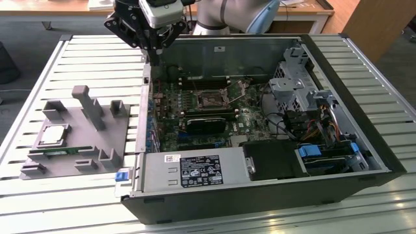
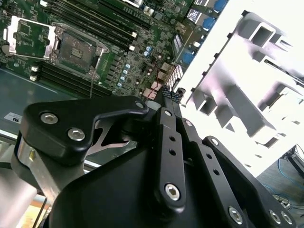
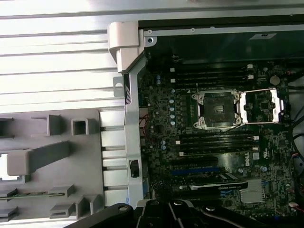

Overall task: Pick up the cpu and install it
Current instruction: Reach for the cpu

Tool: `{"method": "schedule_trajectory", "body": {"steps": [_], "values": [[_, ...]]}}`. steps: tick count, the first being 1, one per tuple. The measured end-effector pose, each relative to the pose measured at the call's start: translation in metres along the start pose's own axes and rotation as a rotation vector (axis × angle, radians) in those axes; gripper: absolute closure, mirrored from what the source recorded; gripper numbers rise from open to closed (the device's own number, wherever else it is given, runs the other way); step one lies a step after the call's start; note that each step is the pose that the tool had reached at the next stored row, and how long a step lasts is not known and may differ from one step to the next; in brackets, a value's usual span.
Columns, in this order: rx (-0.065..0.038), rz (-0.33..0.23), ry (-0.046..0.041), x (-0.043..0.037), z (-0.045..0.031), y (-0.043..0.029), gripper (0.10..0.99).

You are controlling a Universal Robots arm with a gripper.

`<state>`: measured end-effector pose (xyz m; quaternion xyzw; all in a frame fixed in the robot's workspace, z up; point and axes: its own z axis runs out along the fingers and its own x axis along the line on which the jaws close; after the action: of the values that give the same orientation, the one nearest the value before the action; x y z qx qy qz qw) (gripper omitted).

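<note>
The cpu [image 1: 53, 135], a small silver square with a thin green rim, lies flat on the grey holder tray [image 1: 120, 129] at the exterior view's left, outside the computer case. My gripper [image 1: 155, 59] hangs high over the case's far left corner, well away from the cpu, and its fingers meet at a point [image 2: 168, 93] with nothing between them. The open socket [image 1: 211, 100] sits in the motherboard with its metal frame [image 3: 261, 107] folded back and its black centre [image 3: 218, 109] bare.
A long green memory stick [image 1: 62, 152] lies on the tray in front of the cpu, among upright grey posts [image 1: 87, 105]. Inside the case are a black card [image 1: 204, 124], a power supply [image 1: 195, 170] and a drive cage [image 1: 295, 83]. A slatted metal table [image 1: 85, 63] carries everything.
</note>
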<state>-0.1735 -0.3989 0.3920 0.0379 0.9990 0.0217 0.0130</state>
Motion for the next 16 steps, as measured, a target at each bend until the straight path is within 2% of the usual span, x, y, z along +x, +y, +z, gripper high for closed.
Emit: {"method": "schedule_trajectory", "body": {"steps": [16], "values": [[0.000, 0.000, 0.0000, 0.0064, 0.0006, -0.0006, 0.980]]}}
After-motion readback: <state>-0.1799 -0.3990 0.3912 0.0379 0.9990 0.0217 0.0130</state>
